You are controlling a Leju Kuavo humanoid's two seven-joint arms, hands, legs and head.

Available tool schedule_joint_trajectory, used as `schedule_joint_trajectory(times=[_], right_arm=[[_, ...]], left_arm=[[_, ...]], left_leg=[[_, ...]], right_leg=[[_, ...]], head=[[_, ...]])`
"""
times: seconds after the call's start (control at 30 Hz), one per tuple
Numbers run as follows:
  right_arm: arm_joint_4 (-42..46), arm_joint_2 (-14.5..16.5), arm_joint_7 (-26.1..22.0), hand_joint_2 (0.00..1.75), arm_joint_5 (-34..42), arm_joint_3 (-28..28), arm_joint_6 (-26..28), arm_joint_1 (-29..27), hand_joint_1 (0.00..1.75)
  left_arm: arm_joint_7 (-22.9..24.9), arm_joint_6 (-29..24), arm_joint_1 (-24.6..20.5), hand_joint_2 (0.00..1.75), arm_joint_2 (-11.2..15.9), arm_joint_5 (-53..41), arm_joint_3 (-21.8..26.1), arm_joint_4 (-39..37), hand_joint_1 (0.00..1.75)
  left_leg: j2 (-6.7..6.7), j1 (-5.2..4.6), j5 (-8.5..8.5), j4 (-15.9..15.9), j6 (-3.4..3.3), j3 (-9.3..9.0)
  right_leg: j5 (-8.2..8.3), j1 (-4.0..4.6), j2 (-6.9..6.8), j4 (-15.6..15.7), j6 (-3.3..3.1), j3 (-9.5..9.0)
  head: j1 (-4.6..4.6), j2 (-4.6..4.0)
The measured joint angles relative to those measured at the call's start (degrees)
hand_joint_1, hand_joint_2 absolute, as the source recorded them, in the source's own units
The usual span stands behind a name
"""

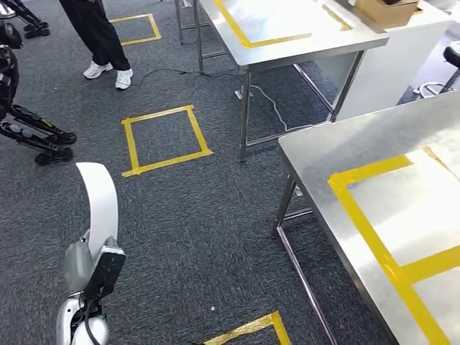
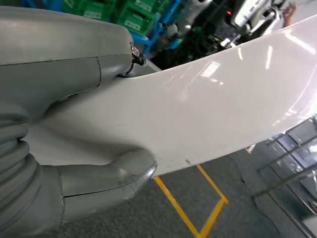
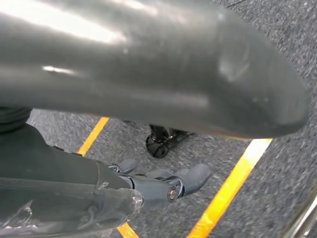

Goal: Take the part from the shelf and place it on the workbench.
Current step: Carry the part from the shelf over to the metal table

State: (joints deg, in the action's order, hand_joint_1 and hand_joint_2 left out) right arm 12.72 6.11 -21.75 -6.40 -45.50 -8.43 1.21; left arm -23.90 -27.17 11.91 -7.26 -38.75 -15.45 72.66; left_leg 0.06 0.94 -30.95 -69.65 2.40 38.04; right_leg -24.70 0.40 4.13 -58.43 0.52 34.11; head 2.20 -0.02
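L hand (image 2: pixel 71 148) on white part (image 2: pixel 209 114)

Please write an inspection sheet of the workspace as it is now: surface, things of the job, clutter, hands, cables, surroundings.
Surface: steel workbench with yellow tape lines, bare where seen.
Job's things: white curved part, held above the carpet, not yet over the bench.
Clutter: cardboard box on the far table.
Hands: left hand grips the part; right hand holds nothing, fingers apart, above the floor.
Cables: one cable across the carpet under the far table.
Surroundings: grey carpet with yellow tape squares; a person's legs; another robot's dark legs.
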Motion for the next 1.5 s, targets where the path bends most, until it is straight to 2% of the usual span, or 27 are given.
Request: schedule_joint_trajectory(times=[0.07,0.13,0.2,0.27,0.33,0.4,0.43,0.47,0.5,0.57,0.63,0.7,0.73,0.8,0.83,0.9,0.93,0.97,1.03,1.1,1.17,1.23,1.3,1.37,1.43,1.47,1.5], right_arm=[[0.01,-0.03,-0.02,0.00,-0.27,-0.16,-0.03,-0.05,0.00],[0.02,-0.09,-0.15,0.00,-0.61,-0.21,-0.10,-0.07,0.00],[0.01,-0.10,-0.30,0.00,-0.91,-0.25,-0.17,-0.43,0.00],[-0.01,-0.02,-0.34,0.00,-1.20,-0.27,-0.19,-0.74,0.00],[-0.02,0.07,-0.33,0.00,-1.48,-0.27,-0.12,-0.46,0.00],[-0.02,0.10,-0.28,0.00,-1.65,-0.27,-0.05,-0.16,0.00],[-0.02,0.11,-0.25,0.00,-1.68,-0.27,-0.03,-0.19,0.00],[-0.02,0.12,-0.21,0.00,-1.68,-0.27,-0.03,-0.28,0.00],[-0.02,0.12,-0.19,0.00,-1.68,-0.27,-0.02,-0.36,0.00],[-0.02,0.12,-0.19,0.00,-1.68,-0.27,0.01,-0.29,0.00],[-0.01,0.13,-0.21,0.00,-1.79,-0.27,0.02,-0.06,0.00],[0.00,0.14,-0.23,0.00,-2.08,-0.27,0.02,-0.05,0.00],[0.00,0.17,-0.25,0.00,-2.27,-0.27,-0.01,-0.16,0.00],[-0.01,0.25,-0.31,0.00,-2.57,-0.28,-0.08,-0.18,0.00],[-0.01,0.28,-0.33,0.00,-2.68,-0.29,-0.14,-0.10,0.00],[0.00,0.31,-0.29,0.00,-2.90,-0.32,-0.25,0.11,0.00],[0.00,0.32,-0.24,0.00,-3.10,-0.33,-0.28,0.15,0.00],[0.00,0.34,-0.13,0.00,-3.39,-0.34,-0.31,0.12,0.00],[-0.01,0.47,0.13,0.00,-4.22,-0.33,-0.36,0.01,0.00],[-0.01,0.60,0.39,0.00,-5.10,-0.32,-0.38,0.02,0.00],[-0.01,0.67,0.68,0.00,-5.88,-0.28,-0.33,0.00,0.00],[-0.02,0.79,0.91,0.00,-6.48,-0.21,-0.24,-0.35,0.00],[-0.02,1.00,1.03,0.00,-6.77,-0.14,-0.19,-0.50,0.00],[-0.02,1.20,1.07,0.00,-7.09,-0.07,-0.20,-0.20,0.00],[-0.02,1.30,1.08,0.00,-7.68,-0.01,-0.22,0.00,0.00],[-0.02,1.32,1.10,0.00,-7.92,0.01,-0.23,-0.06,0.00],[-0.02,1.34,1.11,0.00,-8.10,0.01,-0.23,-0.17,0.00]], left_arm=[[-0.25,0.20,0.00,1.75,-0.04,0.33,0.05,0.04,1.75],[-0.57,0.59,0.11,1.75,-0.10,0.80,0.10,0.20,1.75],[-0.92,1.01,0.23,1.75,-0.14,1.24,0.20,0.59,1.75],[-1.20,1.31,0.39,1.75,-0.15,1.53,0.38,1.11,1.75],[-1.44,1.55,0.87,1.75,-0.10,1.84,0.65,1.54,1.75],[-1.61,1.75,1.36,1.75,0.02,2.10,0.91,1.76,1.75],[-1.64,1.81,1.48,1.75,0.06,2.19,1.02,1.81,1.75],[-1.66,1.85,1.53,1.75,0.09,2.21,1.10,1.87,1.75],[-1.68,1.87,1.55,1.75,0.10,2.22,1.18,1.97,1.75],[-1.72,1.89,1.58,1.75,0.11,2.23,1.34,2.25,1.75],[-1.82,1.96,1.62,1.75,0.14,2.23,1.44,2.44,1.75],[-2.09,2.21,1.67,1.75,0.12,2.24,1.48,2.58,1.75],[-2.28,2.39,1.68,1.75,0.10,2.25,1.52,2.73,1.75],[-2.67,2.73,1.70,1.75,0.16,2.26,1.58,3.00,1.75],[-2.82,2.87,1.78,1.75,0.22,2.26,1.60,3.06,1.75],[-2.96,3.03,2.01,1.75,0.36,2.25,1.65,3.06,1.75],[-2.97,3.07,2.10,1.75,0.42,2.25,1.69,3.06,1.75],[-3.02,3.09,2.14,1.75,0.50,2.25,1.74,3.07,1.75],[-3.15,3.20,2.14,1.75,0.71,2.26,1.79,3.08,1.75],[-3.32,3.36,2.14,1.75,0.92,2.45,1.81,3.11,1.75],[-3.54,3.51,2.21,1.75,1.02,2.79,1.87,3.25,1.75],[-3.73,3.67,2.25,1.75,1.09,3.06,2.18,3.65,1.75],[-3.84,3.83,2.36,1.75,1.17,3.20,2.59,4.09,1.75],[-4.03,3.91,2.73,1.75,1.23,3.22,2.82,4.31,1.75],[-4.48,3.86,3.09,1.75,1.32,3.18,2.99,4.45,1.75],[-4.72,3.84,3.18,1.75,1.35,3.14,3.04,4.57,1.75],[-4.93,3.81,3.24,1.75,1.37,3.11,3.08,4.72,1.75]], left_leg=[[-2.27,0.52,3.29,6.83,0.28,-2.92],[-3.81,0.74,3.70,9.91,-0.14,-4.21],[-2.99,0.65,3.55,10.11,-1.12,-4.27],[-2.01,0.68,3.61,10.20,-1.89,-4.45],[-0.72,0.48,3.51,10.25,-2.36,-4.64],[0.78,0.17,3.29,10.25,-2.58,-4.77],[1.45,0.04,3.15,10.24,-2.65,-4.87],[2.06,-0.07,2.99,10.24,-2.67,-5.04],[2.64,-0.17,2.80,10.25,-2.64,-5.29],[3.73,-0.42,2.33,10.23,-2.36,-5.89],[4.70,-0.58,1.98,10.29,-1.83,-6.29],[5.70,-0.48,1.83,10.60,-1.17,-6.65],[5.53,-0.35,1.65,10.60,-0.82,-6.82],[3.35,-0.18,0.12,8.33,-0.23,-5.99],[1.83,-0.10,-1.30,5.42,-0.06,-4.51],[0.51,-0.09,-3.85,-1.50,0.18,-0.47],[0.41,-0.07,-3.95,-3.52,0.27,1.02],[0.37,-0.05,-2.93,-3.61,0.34,1.59],[-0.49,0.12,1.45,1.67,0.51,-0.20],[-3.29,0.58,4.31,8.16,0.51,-3.02],[-4.73,0.72,4.35,10.47,-0.19,-4.00],[-3.51,0.66,4.32,10.64,-1.23,-4.10],[-2.20,0.75,4.36,10.83,-2.01,-4.37],[-0.71,0.58,4.19,10.89,-2.45,-4.61],[0.91,0.37,3.94,10.89,-2.59,-4.79],[1.62,0.32,3.79,10.89,-2.58,-4.92],[2.26,0.28,3.63,10.89,-2.53,-5.13]], right_leg=[[-0.37,-0.20,1.60,-0.74,0.64,0.30],[-0.63,-0.26,2.87,-1.25,1.35,1.00],[-0.60,-0.39,3.54,-1.11,1.83,1.43],[-1.54,-0.31,1.31,-2.64,2.19,2.13],[-4.77,-0.22,-2.25,-8.74,2.48,4.95],[-7.94,-0.35,-3.58,-16.22,2.57,8.71],[-8.14,-0.38,-3.71,-17.77,2.50,9.53],[-7.22,-0.38,-3.80,-17.01,2.35,9.16],[-5.45,-0.32,-4.08,-14.08,2.14,7.64],[-2.01,0.09,-6.05,-6.24,1.65,3.44],[-0.96,0.61,-7.41,-2.26,1.37,1.33],[-1.00,0.93,-6.49,-1.73,1.04,1.22],[-0.83,0.90,-5.84,-1.28,0.79,0.99],[-0.36,0.55,-4.62,-0.30,0.19,0.24],[-0.22,0.36,-3.98,-0.04,0.02,0.05],[-0.19,0.22,-2.53,0.04,-0.17,-0.04],[-0.23,0.19,-1.69,0.04,-0.19,-0.09],[-0.27,0.15,-0.85,0.03,-0.16,-0.18],[-0.43,-0.07,0.82,-0.12,0.09,-0.39],[-0.79,-0.12,2.36,-0.76,0.67,-0.10],[-0.95,-0.18,3.59,-0.98,1.37,0.55],[-0.88,-0.37,4.16,-0.73,1.99,0.86],[-2.17,-0.26,1.74,-2.82,2.51,1.81],[-5.61,-0.22,-1.99,-9.40,2.89,5.03],[-8.22,-0.37,-3.48,-16.21,3.11,8.56],[-8.09,-0.41,-3.67,-17.15,3.12,9.09],[-6.87,-0.42,-3.83,-15.81,3.04,8.40]], head=[[-0.11,0.00],[-0.26,0.00],[-0.27,0.00],[0.04,0.00],[0.39,0.00],[0.44,0.01],[0.45,0.01],[0.44,0.01],[0.44,0.01],[0.43,0.01],[0.39,0.01],[0.39,0.00],[0.34,0.00],[0.18,0.00],[0.04,0.00],[-0.08,0.00],[-0.14,0.00],[-0.14,0.00],[-0.18,0.00],[-0.25,0.00],[-0.33,0.00],[-0.32,0.00],[0.05,0.00],[0.42,0.00],[0.45,0.00],[0.46,0.00],[0.46,0.00]])
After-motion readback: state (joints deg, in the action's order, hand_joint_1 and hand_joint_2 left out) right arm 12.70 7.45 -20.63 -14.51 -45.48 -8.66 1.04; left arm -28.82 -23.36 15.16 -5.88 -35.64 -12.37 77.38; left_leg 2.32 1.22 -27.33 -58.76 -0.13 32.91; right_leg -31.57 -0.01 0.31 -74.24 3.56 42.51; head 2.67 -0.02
